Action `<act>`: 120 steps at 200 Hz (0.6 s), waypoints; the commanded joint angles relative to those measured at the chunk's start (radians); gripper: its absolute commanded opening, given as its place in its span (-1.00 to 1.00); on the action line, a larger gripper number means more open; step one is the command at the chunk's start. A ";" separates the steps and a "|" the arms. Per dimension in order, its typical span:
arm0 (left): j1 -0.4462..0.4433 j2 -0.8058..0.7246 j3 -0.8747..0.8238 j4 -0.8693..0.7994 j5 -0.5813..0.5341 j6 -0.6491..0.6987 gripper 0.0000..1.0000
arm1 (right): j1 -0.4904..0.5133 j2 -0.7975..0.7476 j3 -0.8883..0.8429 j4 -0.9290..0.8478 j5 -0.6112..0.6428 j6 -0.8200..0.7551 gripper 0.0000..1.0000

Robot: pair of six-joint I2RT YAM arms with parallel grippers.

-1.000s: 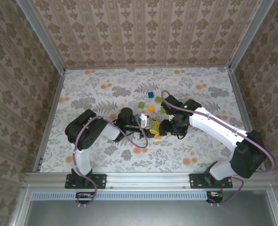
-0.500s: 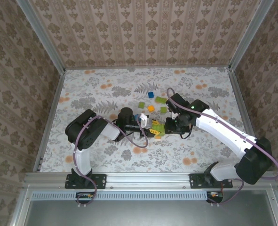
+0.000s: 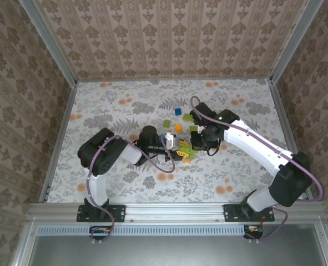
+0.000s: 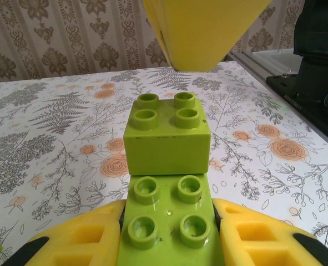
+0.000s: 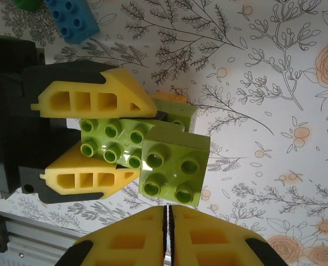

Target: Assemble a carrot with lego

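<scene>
Left wrist: carrot (image 4: 166, 183) in left pincer (image 4: 167, 224)

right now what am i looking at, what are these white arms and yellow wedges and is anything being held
These are two white robot arms bolted to a flowered table. The overhead view looks down from behind them: left arm, right arm. The other two views come from a camera on each wrist, so the yellow wedges are the arms' jaws. The left jaws are shut on a lime-green brick, with a second lime-green brick at its far end. The right jaws are shut, empty, close to that second brick. Loose bricks lie beyond.
</scene>
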 commanded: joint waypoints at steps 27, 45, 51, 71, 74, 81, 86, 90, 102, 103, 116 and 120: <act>0.018 0.112 -0.060 -0.320 -0.138 0.066 -0.75 | -0.001 0.034 0.040 -0.001 0.008 -0.026 -0.75; 0.017 0.113 -0.059 -0.320 -0.139 0.066 -0.75 | -0.001 0.042 0.053 -0.006 0.012 -0.031 -0.76; 0.018 0.114 -0.060 -0.320 -0.138 0.066 -0.75 | -0.001 0.044 0.057 -0.008 0.014 -0.035 -0.75; 0.017 0.113 -0.061 -0.321 -0.139 0.070 -0.76 | -0.002 0.048 0.073 -0.011 0.017 -0.040 -0.75; 0.019 0.113 -0.060 -0.320 -0.140 0.069 -0.75 | -0.002 0.049 0.076 -0.011 0.018 -0.041 -0.76; 0.018 0.115 -0.060 -0.320 -0.139 0.069 -0.76 | -0.002 0.053 0.082 -0.012 0.019 -0.044 -0.76; 0.018 0.115 -0.060 -0.320 -0.139 0.069 -0.76 | -0.002 0.057 0.086 -0.013 0.019 -0.046 -0.76; 0.018 0.114 -0.060 -0.320 -0.138 0.068 -0.75 | -0.001 0.060 0.088 -0.011 0.019 -0.047 -0.76; 0.018 0.115 -0.060 -0.320 -0.138 0.068 -0.76 | -0.002 0.072 0.092 -0.010 0.016 -0.050 -0.75; 0.018 0.115 -0.060 -0.320 -0.138 0.068 -0.76 | -0.002 0.072 0.092 -0.011 0.016 -0.051 -0.75; 0.017 0.114 -0.061 -0.320 -0.138 0.068 -0.75 | -0.002 0.080 0.091 -0.006 0.012 -0.052 -0.75; 0.018 0.113 -0.063 -0.320 -0.138 0.069 -0.76 | -0.002 0.082 0.089 -0.004 0.012 -0.052 -0.76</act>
